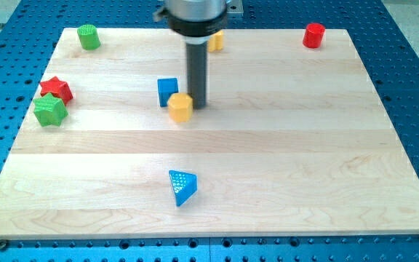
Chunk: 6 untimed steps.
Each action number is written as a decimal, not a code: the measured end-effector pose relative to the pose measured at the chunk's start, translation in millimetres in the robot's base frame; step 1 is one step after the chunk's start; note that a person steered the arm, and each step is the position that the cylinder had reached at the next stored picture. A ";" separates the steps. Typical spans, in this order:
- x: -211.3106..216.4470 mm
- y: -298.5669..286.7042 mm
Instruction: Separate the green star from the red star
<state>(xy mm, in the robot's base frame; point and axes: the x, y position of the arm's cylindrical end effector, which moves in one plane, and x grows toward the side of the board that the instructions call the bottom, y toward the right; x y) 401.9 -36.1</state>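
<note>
On the wooden surface [282,182] sit a green cylinder [88,36], a red cylinder [313,35], a blue cube [167,91], 2 yellow blocks [181,107] [216,41], and a blue triangle [182,187].

1. The arm's lowest visible part is a broad round housing [193,16] at the view's top, light grey above with a glossy black collar beneath.
2. A straight dark grey rod [197,69], a smooth cylinder of even width, hangs from the collar.
3. A faint lighter sheen runs down the rod's length.
4. My tip [198,106] is the rod's blunt flat end, as dark as the rest.
</note>
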 end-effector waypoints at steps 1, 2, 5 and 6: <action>22.8 -66.7; 35.3 -86.2; 100.7 -86.9; 101.1 -115.9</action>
<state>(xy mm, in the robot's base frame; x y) 503.0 -152.0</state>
